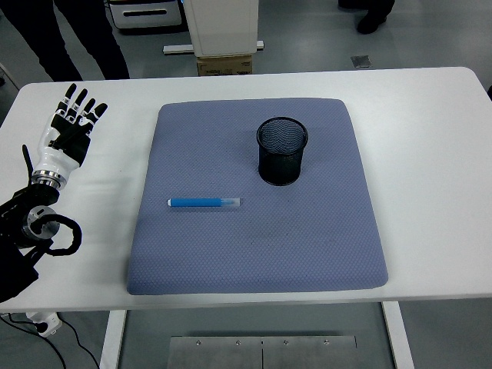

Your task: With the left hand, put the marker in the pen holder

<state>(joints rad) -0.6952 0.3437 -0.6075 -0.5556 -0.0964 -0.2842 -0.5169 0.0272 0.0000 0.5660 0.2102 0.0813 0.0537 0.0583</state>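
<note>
A blue marker (204,203) with a clear cap lies flat on the grey-blue mat (254,254), left of centre, pointing left to right. A black mesh pen holder (282,151) stands upright on the mat, up and to the right of the marker. My left hand (75,121) is over the white table at the far left, off the mat, its fingers spread and holding nothing. It is well to the left of the marker. The right arm is out of view.
The white table (430,138) carries the mat in its middle. A person's legs (81,34) stand beyond the far edge at the top left, and equipment with a cardboard box (224,65) sits behind the table.
</note>
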